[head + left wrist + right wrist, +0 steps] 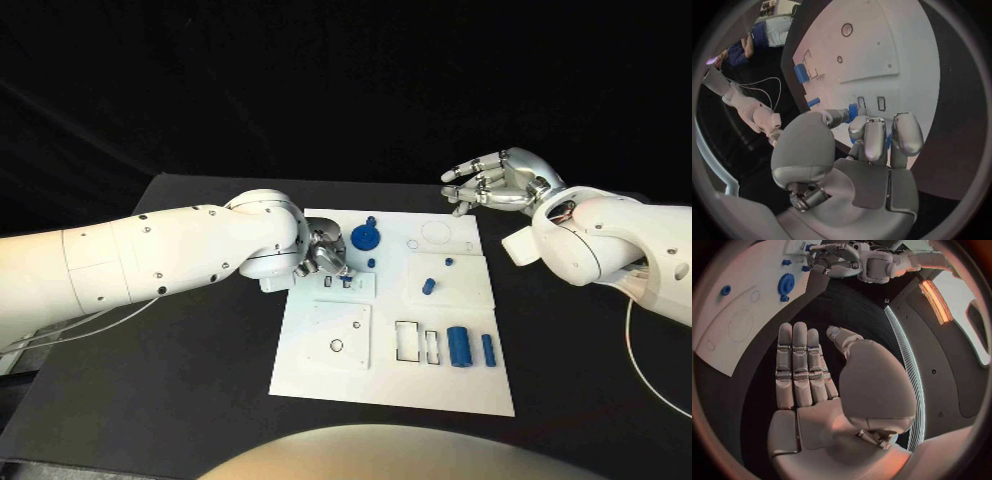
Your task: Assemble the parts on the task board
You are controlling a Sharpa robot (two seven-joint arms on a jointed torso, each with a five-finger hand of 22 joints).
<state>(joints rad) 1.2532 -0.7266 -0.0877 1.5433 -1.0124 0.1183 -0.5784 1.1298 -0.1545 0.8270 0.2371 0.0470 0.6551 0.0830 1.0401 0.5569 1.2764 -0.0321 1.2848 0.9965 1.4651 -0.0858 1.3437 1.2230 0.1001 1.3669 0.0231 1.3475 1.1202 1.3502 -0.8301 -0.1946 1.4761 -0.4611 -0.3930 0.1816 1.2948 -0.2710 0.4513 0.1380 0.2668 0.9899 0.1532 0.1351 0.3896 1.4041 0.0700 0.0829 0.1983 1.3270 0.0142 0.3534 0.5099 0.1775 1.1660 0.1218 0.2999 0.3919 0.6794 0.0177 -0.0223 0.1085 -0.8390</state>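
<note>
The white task board [433, 380] lies in the middle of the black table. My left hand [320, 262] hovers low over the board's left edge, fingers curled, pinching a small blue part [853, 110] between thumb and fingers, close to two small rectangular slots [881, 103]. A blue round disc [366, 237] stands just beyond it. A blue round peg [428, 286] lies mid-board. A thick blue cylinder [460, 345] and a slimmer one [489, 349] lie at the right. My right hand [498, 180] is raised beyond the board's far right corner, fingers apart, holding nothing.
A square white plate [340, 338] with a round hole sits on the board's near left part. Two empty rectangular recesses [408, 341] lie beside the cylinders. A round recess [433, 235] is at the far right. Black table [188, 380] borders the board on both sides.
</note>
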